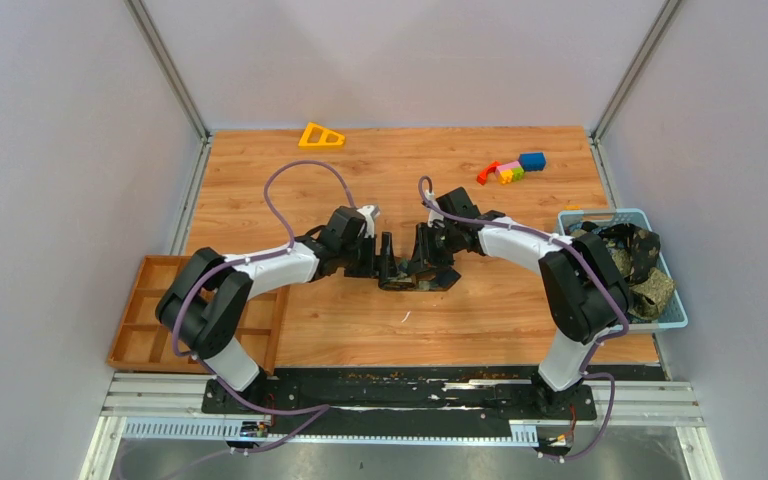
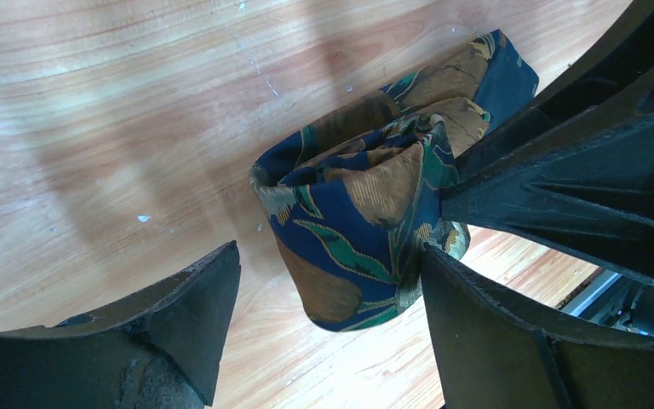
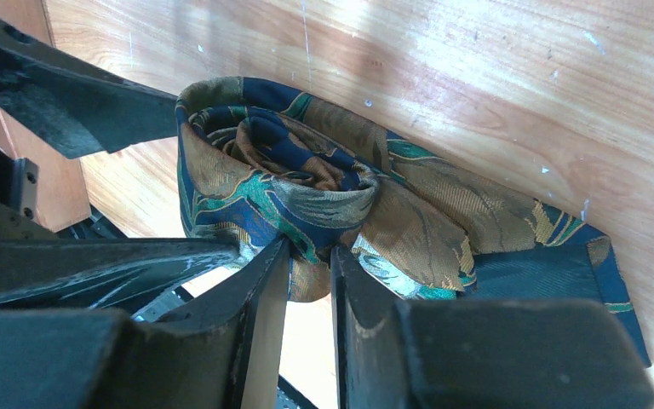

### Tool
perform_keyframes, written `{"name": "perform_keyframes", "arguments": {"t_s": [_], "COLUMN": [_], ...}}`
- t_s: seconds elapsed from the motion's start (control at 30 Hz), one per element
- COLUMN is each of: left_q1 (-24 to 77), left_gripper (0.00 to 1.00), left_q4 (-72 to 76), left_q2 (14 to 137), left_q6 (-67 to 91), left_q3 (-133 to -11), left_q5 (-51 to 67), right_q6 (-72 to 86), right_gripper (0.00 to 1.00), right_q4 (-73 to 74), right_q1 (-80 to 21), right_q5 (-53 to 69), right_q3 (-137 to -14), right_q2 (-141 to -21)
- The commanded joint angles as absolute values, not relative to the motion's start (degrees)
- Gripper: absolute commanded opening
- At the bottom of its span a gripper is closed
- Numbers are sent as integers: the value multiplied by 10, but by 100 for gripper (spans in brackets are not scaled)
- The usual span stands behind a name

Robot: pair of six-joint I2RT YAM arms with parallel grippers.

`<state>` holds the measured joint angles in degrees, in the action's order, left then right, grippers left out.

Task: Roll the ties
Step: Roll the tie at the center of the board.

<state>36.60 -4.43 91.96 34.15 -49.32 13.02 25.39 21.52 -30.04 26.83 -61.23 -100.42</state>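
Currently the tie (image 1: 415, 278) sits at the middle of the worktop (image 1: 360, 330), rolled into a loose coil between both arms. From overhead I see only a dark lump there; the wrist views give the detail. My left end effector (image 2: 330, 256) is spread wide, its fingers straddling the coil, one of them clear of the cloth. My right end effector (image 3: 311, 251) is nearly closed, pinching the coil's outer fold, and the tie's flat end lies on the wood beyond. Only the top view shows the basket (image 1: 615, 214) at the right holding more ties (image 1: 640, 262), and the blocks (image 1: 510, 170) at the far edge.
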Motion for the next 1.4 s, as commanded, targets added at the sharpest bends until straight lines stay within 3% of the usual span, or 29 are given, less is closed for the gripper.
{"name": "perform_keyframes", "arguments": {"t_s": [0.0, 0.47, 0.83, 1.07, 1.37], "left_q1": [363, 363, 363, 363, 363], "left_gripper": [83, 74, 49, 47, 46], "left_q4": [-2, 57, 50, -15, -166], "left_q2": [944, 984, 1004, 992, 936], "left_q6": [361, 397, 391, 384, 327], "left_q3": [-493, -496, -506, -518, -505], "left_q5": [164, 178, 187, 215, 203], "right_q6": [241, 234, 215, 185, 189], "right_gripper": [24, 22, 23, 28, 28], "right_q4": [193, 193, 223, 265, 249], "right_q1": [-301, -292, -278, -227, -219], "right_q5": [247, 250, 257, 258, 248], "right_q3": [-610, -599, -626, -667, -589], "right_q2": [-1018, -1017, -1001, -978, -936]}}
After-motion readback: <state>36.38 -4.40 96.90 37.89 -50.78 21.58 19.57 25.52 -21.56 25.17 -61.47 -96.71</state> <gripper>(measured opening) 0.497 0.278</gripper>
